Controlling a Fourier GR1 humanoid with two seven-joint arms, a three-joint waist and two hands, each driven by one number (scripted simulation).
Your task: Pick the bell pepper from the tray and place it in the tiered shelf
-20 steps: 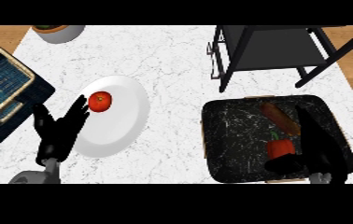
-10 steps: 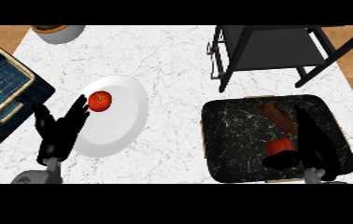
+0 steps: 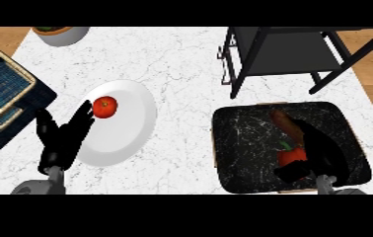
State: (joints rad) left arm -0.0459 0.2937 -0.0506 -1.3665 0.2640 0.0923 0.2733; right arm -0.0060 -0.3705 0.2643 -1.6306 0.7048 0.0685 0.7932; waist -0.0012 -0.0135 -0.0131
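A red bell pepper (image 3: pixel 290 156) lies on the dark marbled tray (image 3: pixel 241 147) at the lower right, next to a brown oblong vegetable (image 3: pixel 286 122). My right hand (image 3: pixel 324 152) is over the tray against the pepper's right side. Its fingers stretch along the pepper and its thumb (image 3: pixel 290 173) sits just below it, so the hand is open. The pepper still rests on the tray. The black tiered shelf (image 3: pixel 280 53) stands behind the tray at the upper right. My left hand (image 3: pixel 62 139) rests open at the lower left, fingers up.
A white plate (image 3: pixel 128 127) holding a red tomato (image 3: pixel 105 106) lies left of centre, beside my left hand. A bowl (image 3: pixel 62 33) sits at the far left corner. A dark blue mat with a rack (image 3: pixel 15 90) is at the left edge.
My right hand has slid left across the tray and come up against the bell pepper. The left hand has stayed where it was, but the pepper has tilted and shifted slightly left.
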